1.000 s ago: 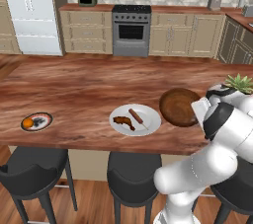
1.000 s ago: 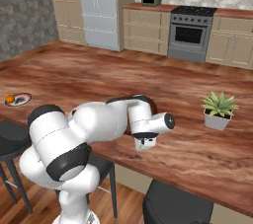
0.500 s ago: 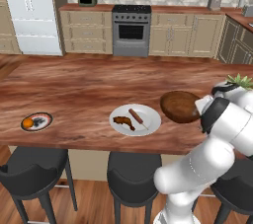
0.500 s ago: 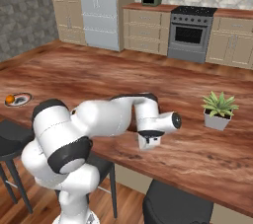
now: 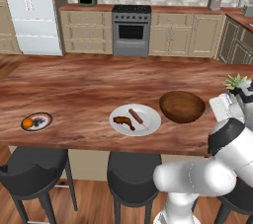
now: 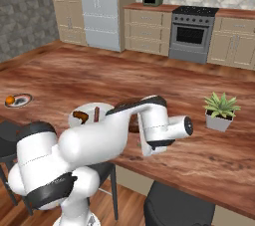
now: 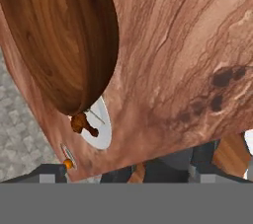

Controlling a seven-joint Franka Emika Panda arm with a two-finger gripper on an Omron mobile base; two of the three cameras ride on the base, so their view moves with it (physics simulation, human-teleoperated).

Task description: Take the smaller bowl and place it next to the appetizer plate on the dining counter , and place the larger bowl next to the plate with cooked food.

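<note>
Left base view has the larger bowl [image 5: 182, 106] sitting upright on the dining counter [image 5: 84, 90], just beside the white plate [image 5: 135, 119] that carries a drumstick and a sausage; bowl and plate look to be touching or nearly so, and I cannot tell which. The gripper [image 5: 223, 107] hangs just past the bowl on the side away from that plate, apart from the rim, with the potted plant [image 5: 236, 82] close behind it. Far beyond the bowl and the white plate, near the counter's other end, lies the appetizer plate [image 5: 36, 121] with its orange piece of food. Right base view shows the same hand [image 6: 148, 146] low over the counter's near edge, tucked under the white wrist, with a sliver of the bowl [image 6: 133, 125] showing behind the forearm and the white plate [image 6: 84, 115] beyond it; the potted plant [image 6: 219, 111] stands well off to the other side. Looking along the hand, the wooden bowl [image 7: 59, 35] looms just ahead of the jaws, nothing is between them, the drumstick plate [image 7: 96, 124] peeks out past the bowl's rim, and the appetizer plate [image 7: 67, 158] shows as a thin sliver farther on. How wide the jaws stand I cannot tell, since the fingertips are not clearly seen.
</note>
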